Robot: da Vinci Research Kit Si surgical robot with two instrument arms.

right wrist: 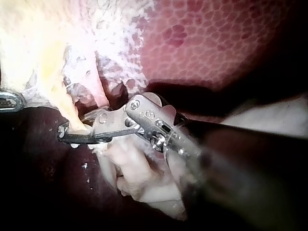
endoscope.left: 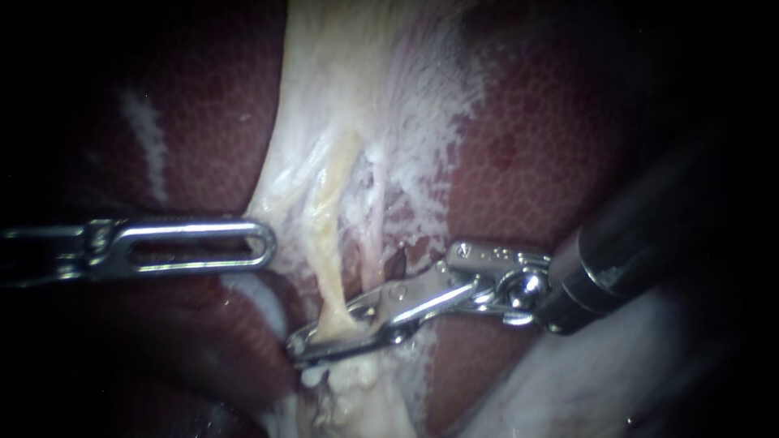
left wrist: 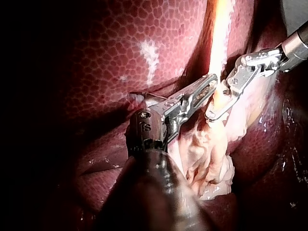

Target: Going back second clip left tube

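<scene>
My right instrument [endoscope.left: 304, 347] enters from the right edge, its shaft dark and wide, its jaws reaching down to lower centre. The jaws sit across the left tube [endoscope.left: 331, 243], one on each side. Both touch it and they are almost closed, so it is gripped. I can't pick out a clip apart from the jaw metal.

The left tube is the yellow strand running from centre frame down into those jaws. A thinner pink tube [endoscope.left: 375, 235] runs just beside it on the right and passes behind the jaw hinge.

My left instrument [endoscope.left: 261, 243] lies level at mid-left. Its jaws lie together and only the slotted flat side shows. The tip touches the edge of the pale membrane [endoscope.left: 308, 97]. That edge is held between these jaws.

Room:
- There is only a narrow strip of membrane between my left tip and the yellow tube.
- My two tips are near each other but apart.
- Ragged pale tissue [endoscope.left: 357, 389] touches the underside of the right jaws at bottom centre.
- Bare liver [endoscope.left: 552, 130] lies open at upper right above the right shaft, and at upper left above the left instrument.
- A pale fold [endoscope.left: 584, 389] crowds the lower right, under the shaft.
</scene>
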